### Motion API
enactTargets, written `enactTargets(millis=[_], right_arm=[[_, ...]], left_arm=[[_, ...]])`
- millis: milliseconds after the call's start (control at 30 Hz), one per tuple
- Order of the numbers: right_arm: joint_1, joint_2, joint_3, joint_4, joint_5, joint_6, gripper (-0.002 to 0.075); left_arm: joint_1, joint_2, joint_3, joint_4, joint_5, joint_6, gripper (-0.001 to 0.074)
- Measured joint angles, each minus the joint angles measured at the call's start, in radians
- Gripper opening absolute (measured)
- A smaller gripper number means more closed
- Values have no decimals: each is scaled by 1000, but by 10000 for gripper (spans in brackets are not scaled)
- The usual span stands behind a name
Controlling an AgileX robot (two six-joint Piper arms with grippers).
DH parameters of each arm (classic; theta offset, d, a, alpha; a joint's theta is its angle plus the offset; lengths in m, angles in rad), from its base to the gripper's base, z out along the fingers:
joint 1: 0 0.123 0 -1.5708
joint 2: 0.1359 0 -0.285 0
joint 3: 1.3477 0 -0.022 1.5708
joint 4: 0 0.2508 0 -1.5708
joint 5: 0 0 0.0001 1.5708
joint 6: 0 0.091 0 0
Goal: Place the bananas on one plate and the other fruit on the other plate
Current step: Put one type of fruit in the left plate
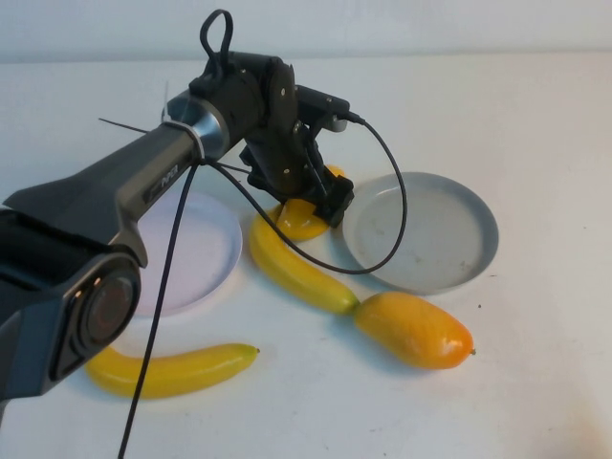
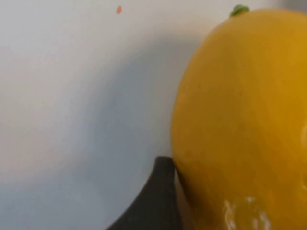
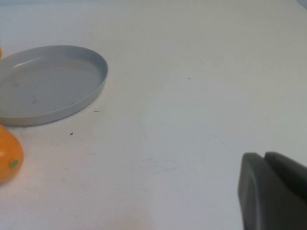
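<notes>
We found neither plate loaded: the round grey-blue plate (image 1: 421, 232) lay just right of the left gripper (image 1: 314, 206), the round pale pink plate (image 1: 186, 251) to its left, and nothing sat in either, so all four fruits remained to be sorted. The left gripper stood with its jaws spread wide around a plump glossy yellow-orange mango-like fruit (image 1: 302, 218) on the table between the plates; in the left wrist view that fruit (image 2: 240, 120) pressed against one dark finger (image 2: 153, 201), yet we judged it not yet clamped. A long curved bright-yellow banana (image 1: 296, 268) lay directly below the gripper, touching that fruit, and could shift on lifting. Its tip met the second mango-like fruit (image 1: 416, 330), nearer us and to the right. The second banana (image 1: 172, 370) lay well apart, near the left arm's base. The right gripper (image 3: 273, 191), jaws together, held nothing and hung over bare table right of the grey plate.
</notes>
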Motion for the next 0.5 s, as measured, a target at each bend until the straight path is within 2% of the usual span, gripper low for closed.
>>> enactTargets(millis=[100,233,367,500], right_arm=[[0,0,0,0,0,0,-16],[0,0,0,0,0,0,-16],[0,0,0,0,0,0,-15],[0,0,0,0,0,0,-15]], left_arm=[[0,1,0,2,-2,4,658],[0,2,0,5,-4,8,529],[0,0,0,5,8,11,526],[0,-34,-20,8,98,19,526]])
